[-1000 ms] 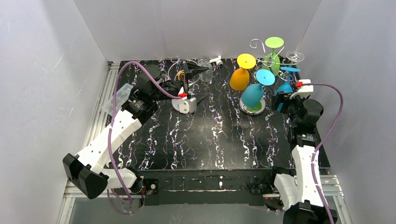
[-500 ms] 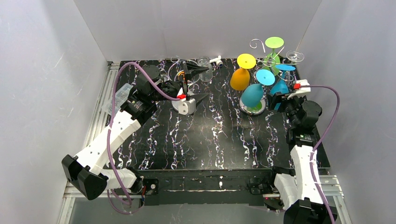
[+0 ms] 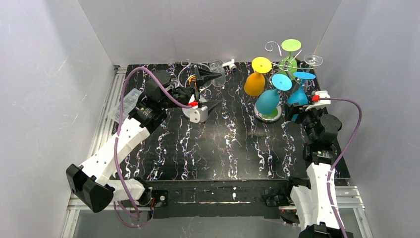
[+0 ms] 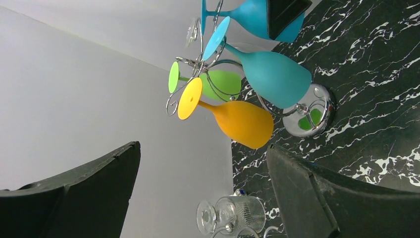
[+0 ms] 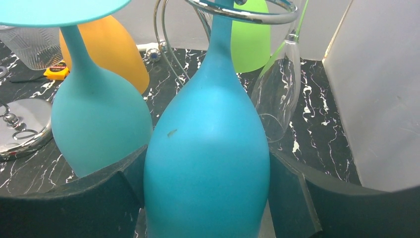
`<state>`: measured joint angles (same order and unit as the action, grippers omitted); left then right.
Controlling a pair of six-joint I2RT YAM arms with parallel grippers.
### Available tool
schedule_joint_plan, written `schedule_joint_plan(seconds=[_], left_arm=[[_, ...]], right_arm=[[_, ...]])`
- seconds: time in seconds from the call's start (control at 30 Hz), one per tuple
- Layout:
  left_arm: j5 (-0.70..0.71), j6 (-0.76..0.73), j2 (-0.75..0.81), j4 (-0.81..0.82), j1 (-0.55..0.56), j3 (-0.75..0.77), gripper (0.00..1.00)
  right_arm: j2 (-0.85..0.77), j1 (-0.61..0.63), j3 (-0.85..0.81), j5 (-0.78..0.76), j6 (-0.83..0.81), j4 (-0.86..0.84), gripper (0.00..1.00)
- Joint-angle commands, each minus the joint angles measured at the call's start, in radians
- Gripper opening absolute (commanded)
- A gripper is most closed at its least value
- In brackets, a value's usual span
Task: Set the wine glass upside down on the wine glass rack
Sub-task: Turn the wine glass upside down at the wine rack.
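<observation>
1. The wine glass (image 5: 208,163), a bright blue one, is hanging upside down on the right side of the wine glass rack (image 4: 324,104), with its stem running up through one of the rack's chrome loops and its foot sitting above that loop.
2. The right gripper (image 5: 208,198) is clasping the bowl of that glass, with one of its dark fingers (image 5: 99,208) pressing against each side.
3. A teal glass (image 3: 268,100) is hanging bowl-down right over the rack's round base, just beside the blue one.
4. An orange glass (image 3: 254,84) is hanging on the rack's left side, and a green glass (image 3: 288,64) is hanging at the rack's back.
5. A clear glass (image 5: 280,94) is hanging on the rack's far right, close to the blue bowl; I cannot tell whether the two are touching.
6. The left gripper (image 3: 213,89) is hovering well to the left of the rack, its jaws standing wide apart and holding nothing.
7. A clear ribbed glass (image 4: 237,213) is upside down left of the rack, near that gripper's far finger.
8. The rack is standing on the black marbled table (image 3: 223,148), toward its back right corner.
</observation>
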<state>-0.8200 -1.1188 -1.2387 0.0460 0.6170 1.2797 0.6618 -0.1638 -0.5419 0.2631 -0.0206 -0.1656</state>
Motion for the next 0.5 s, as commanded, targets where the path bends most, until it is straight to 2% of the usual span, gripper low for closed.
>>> schedule_joint_plan(seconds=[0.0,0.2,0.47], left_arm=[[-0.016,-0.004,0.031,-0.001,-0.007,-0.012,0.98],[-0.016,-0.009,0.033,-0.003,-0.007,-0.01,0.98],[-0.016,-0.009,0.039,-0.001,-0.007,-0.02,0.98]], right_arm=[[-0.022,-0.008,0.002,-0.041,0.013,-0.031,0.08],[-0.061,-0.008,0.029,-0.107,0.033,-0.012,0.09],[-0.067,-0.008,0.017,-0.084,0.063,-0.001,0.09]])
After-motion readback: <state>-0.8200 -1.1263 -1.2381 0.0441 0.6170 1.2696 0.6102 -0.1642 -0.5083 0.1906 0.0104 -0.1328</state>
